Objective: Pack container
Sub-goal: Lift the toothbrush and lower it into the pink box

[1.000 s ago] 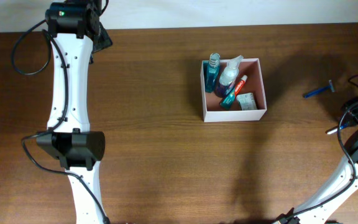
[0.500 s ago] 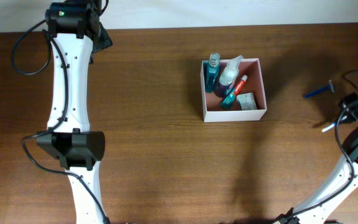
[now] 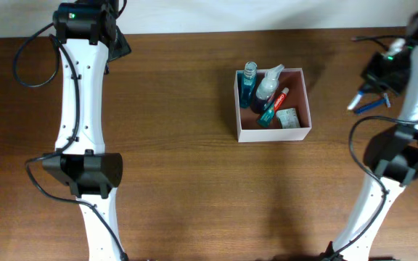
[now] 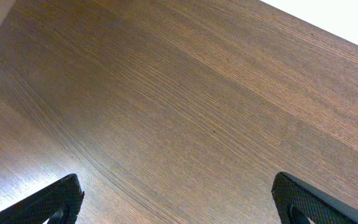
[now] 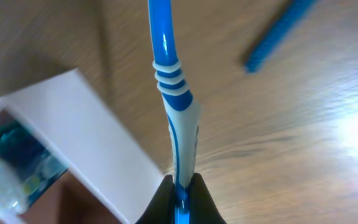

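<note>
Wood table (image 3: 194,181): R arm (image 3: 414,80) outstretched, tool (image 5: 180,186) pinching toothbrush (image 5: 168,93).

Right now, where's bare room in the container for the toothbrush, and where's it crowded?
In the container, bare floor shows in the far right corner, bordered by the toothpaste, the packet and the right wall, plus a thin strip by the near left corner. The far left is crowded: blue bottle, spray bottle. The toothbrush probably goes in diagonally.

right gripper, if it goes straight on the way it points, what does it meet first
Likely bare table: the right gripper, shut on the toothbrush, points between the container and the blue razor, missing both, though depth is unclear.
</note>
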`<state>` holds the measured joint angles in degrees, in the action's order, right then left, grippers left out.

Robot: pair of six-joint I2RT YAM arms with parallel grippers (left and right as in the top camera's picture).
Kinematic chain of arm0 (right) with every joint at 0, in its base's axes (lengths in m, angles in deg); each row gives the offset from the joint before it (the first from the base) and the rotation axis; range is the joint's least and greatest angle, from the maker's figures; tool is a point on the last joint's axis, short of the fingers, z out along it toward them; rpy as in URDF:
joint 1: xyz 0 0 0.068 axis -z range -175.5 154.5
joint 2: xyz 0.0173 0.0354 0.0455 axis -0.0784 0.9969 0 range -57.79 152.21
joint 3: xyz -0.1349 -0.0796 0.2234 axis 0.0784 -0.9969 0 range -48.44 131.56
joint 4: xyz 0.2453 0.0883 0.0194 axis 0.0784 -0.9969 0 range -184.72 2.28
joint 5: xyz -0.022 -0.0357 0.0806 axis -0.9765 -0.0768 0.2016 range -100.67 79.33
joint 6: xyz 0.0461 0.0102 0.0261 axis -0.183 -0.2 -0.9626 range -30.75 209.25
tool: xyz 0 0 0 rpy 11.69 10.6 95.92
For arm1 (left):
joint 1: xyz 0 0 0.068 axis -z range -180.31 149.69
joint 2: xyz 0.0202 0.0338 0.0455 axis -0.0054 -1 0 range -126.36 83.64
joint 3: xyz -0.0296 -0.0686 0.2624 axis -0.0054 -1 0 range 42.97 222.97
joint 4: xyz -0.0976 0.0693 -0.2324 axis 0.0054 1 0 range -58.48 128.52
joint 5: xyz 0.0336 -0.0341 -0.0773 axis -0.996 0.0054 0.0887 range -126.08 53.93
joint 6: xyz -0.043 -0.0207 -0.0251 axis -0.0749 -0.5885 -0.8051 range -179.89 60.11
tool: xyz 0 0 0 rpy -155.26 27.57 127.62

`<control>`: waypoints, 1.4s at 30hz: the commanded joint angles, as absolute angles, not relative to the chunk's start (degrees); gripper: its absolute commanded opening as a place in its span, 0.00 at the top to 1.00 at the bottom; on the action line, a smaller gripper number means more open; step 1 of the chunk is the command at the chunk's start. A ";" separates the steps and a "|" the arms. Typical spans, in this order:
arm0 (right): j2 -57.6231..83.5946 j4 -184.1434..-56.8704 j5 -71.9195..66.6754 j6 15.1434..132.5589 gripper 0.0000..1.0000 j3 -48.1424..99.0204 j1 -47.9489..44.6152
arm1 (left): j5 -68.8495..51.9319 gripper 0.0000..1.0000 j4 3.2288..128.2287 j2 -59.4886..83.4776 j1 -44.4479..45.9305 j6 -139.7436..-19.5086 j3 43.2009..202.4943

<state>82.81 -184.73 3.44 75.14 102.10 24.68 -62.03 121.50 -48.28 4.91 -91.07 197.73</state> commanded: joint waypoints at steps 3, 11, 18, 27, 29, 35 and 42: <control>81.19 -185.08 4.58 77.06 0.96 102.98 16.59 | -62.82 0.01 121.56 -48.89 4.82 -91.77 197.60; 81.19 -185.08 -2.35 78.33 0.96 102.87 7.35 | -62.82 0.01 121.58 -48.89 4.82 -91.77 197.60; 81.21 -185.08 -2.96 78.33 0.96 102.85 4.70 | -62.82 0.01 121.58 -48.89 4.82 -91.77 197.60; 81.21 -185.08 -2.94 78.35 0.85 100.38 4.49 | -62.82 0.01 121.56 -48.89 4.82 -91.77 197.60; 81.21 -185.08 -2.94 78.35 0.80 99.70 4.51 | -62.82 0.01 121.58 -48.89 4.82 -91.77 197.60; 81.21 -184.91 -3.00 78.33 0.75 99.41 4.81 | -62.82 0.00 121.58 -48.89 4.82 -91.77 197.60; 81.08 -184.86 -1.93 77.83 0.68 99.76 9.45 | -62.82 0.01 121.56 -48.89 4.84 -91.77 197.60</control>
<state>82.74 -184.73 -2.20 77.85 99.83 6.34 -62.03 121.50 -48.28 4.91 -91.07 197.73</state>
